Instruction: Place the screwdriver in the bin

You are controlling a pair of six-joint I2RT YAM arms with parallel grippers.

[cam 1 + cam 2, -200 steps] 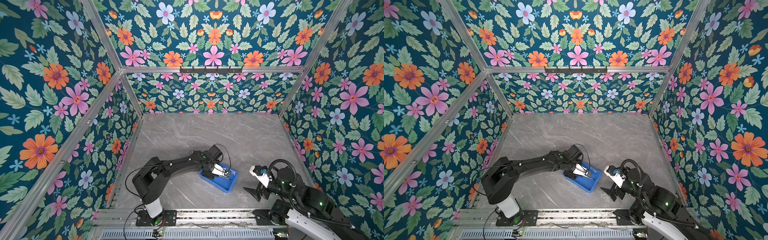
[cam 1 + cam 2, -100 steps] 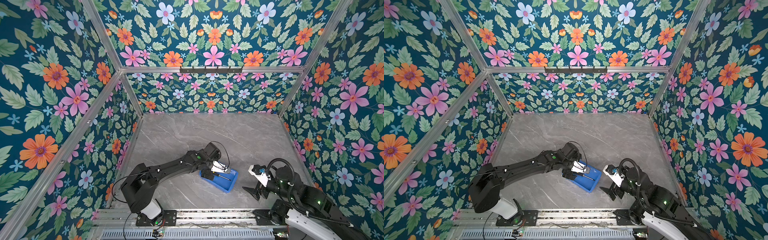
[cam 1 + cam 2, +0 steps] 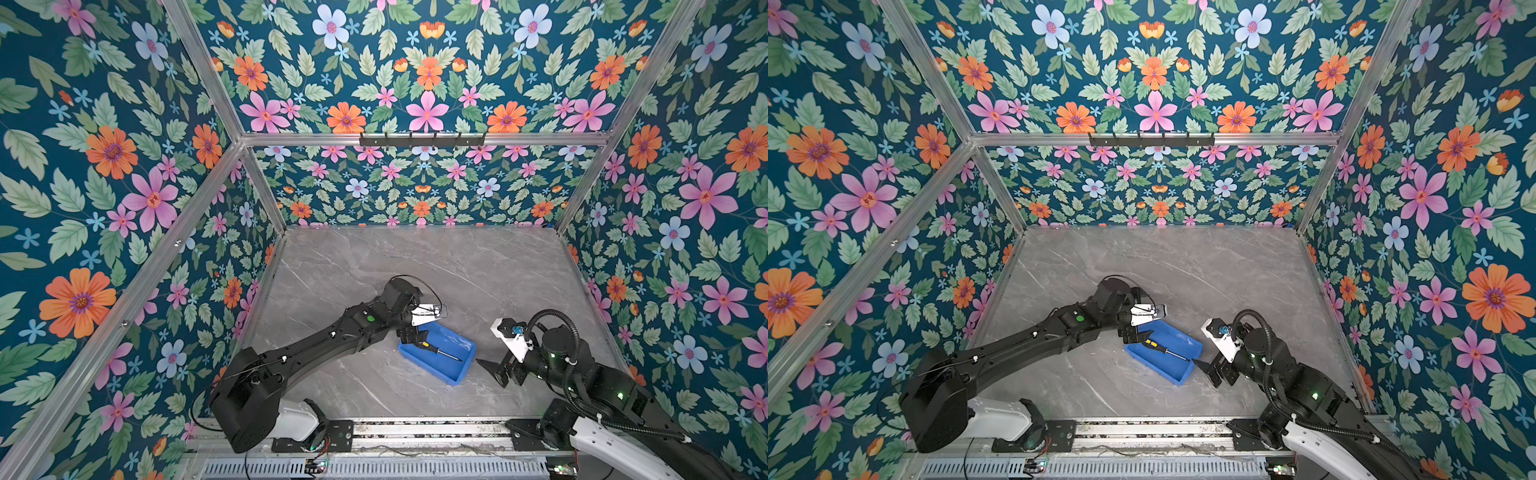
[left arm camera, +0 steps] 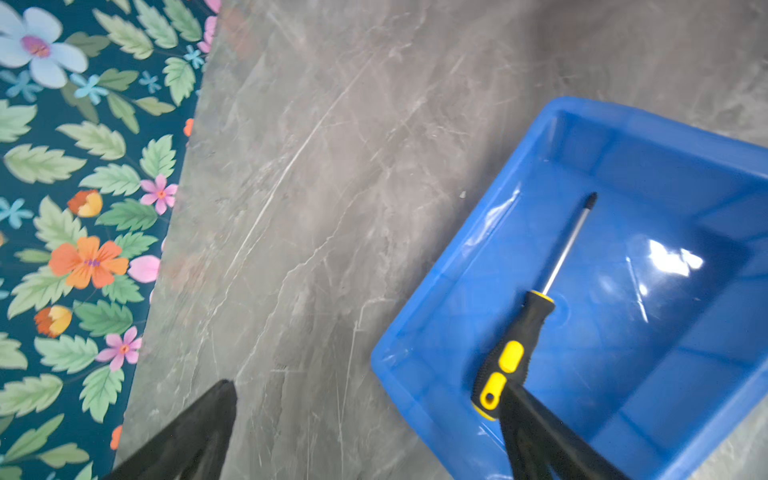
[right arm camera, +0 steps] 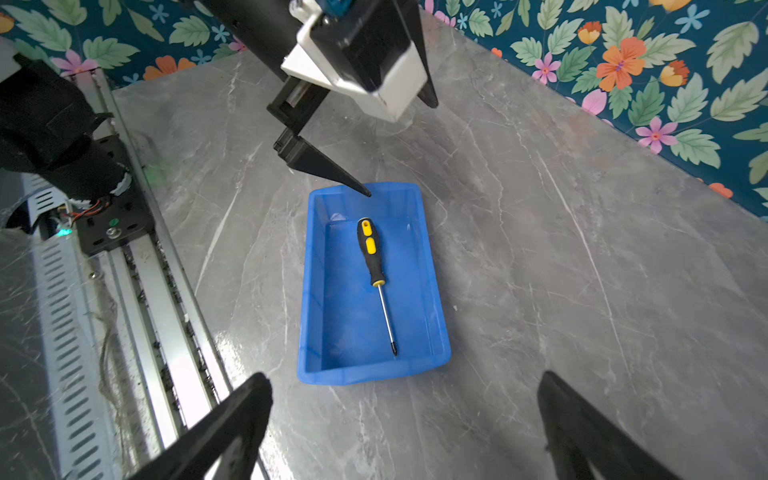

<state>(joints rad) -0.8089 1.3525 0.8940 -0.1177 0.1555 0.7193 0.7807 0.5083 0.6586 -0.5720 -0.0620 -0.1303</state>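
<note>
In the bin (image 3: 449, 338), we find the screwdriver (image 3: 435, 351) lying flat, hence the left gripper (image 4: 365, 388) at its 10 o'clock end stands wide and empty; the right gripper (image 5: 404, 377), likewise.

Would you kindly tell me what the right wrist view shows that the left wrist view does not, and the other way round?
Only the right wrist view: the whole bin, all four walls, the open left gripper at its handle-side end, the open right gripper, and the base rail. Only the left wrist view: a close look at the screwdriver, a left finger crossing in front of its handle's butt; the bin is cut off. Both: the screwdriver lying flat inside the bin, free of any grip, on the grey table.
</note>
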